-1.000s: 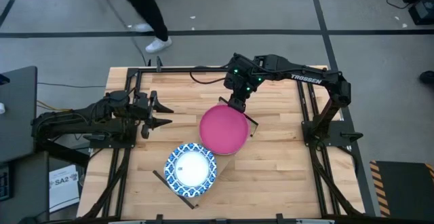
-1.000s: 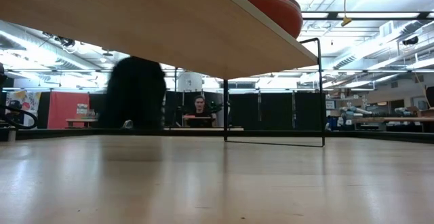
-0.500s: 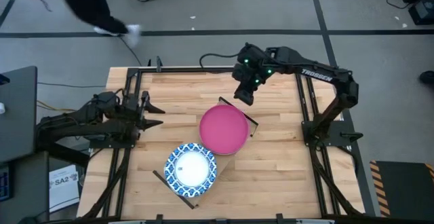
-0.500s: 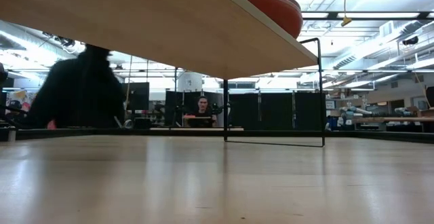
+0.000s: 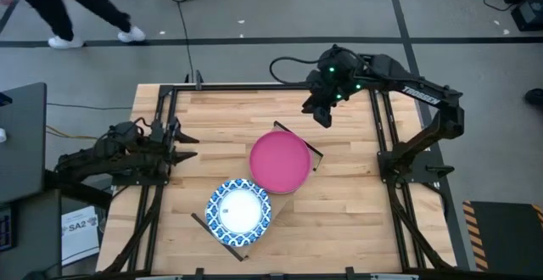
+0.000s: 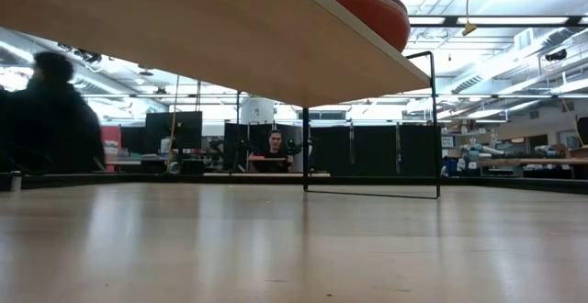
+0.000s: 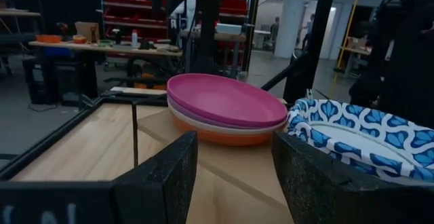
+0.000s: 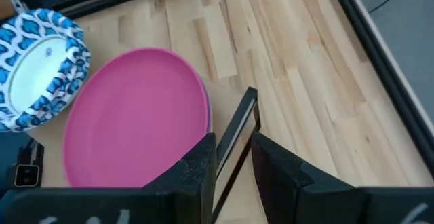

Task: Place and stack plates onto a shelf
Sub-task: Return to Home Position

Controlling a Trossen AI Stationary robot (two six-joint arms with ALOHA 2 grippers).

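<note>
High view: round magenta plate [image 5: 279,161] tops the plain stack on the long light-wood shelf board [image 6: 184,28], w/ the white blue-rimmed plates [image 5: 238,210] stacked just beside it.
Right gripper [image 5: 323,115] hangs beyond the shelf's magenta end, fingers slightly apart, holding nothing. Left gripper [image 5: 190,145] sits at table left, fingers partly open, empty. In your low view the shelf's underside blocks most of the stack; only the orange plate [image 6: 377,7] and the magenta rim above it show. A person [image 5: 81,4] is on the floor beyond the table.

White sheet [image 5: 82,226], lying off the table [image 5: 356,195] at 8 o'clock, reads "SA2". White brand lettering on the right arm [image 5: 422,94], at 2 o'clock, cannot be read with certainty.
</note>
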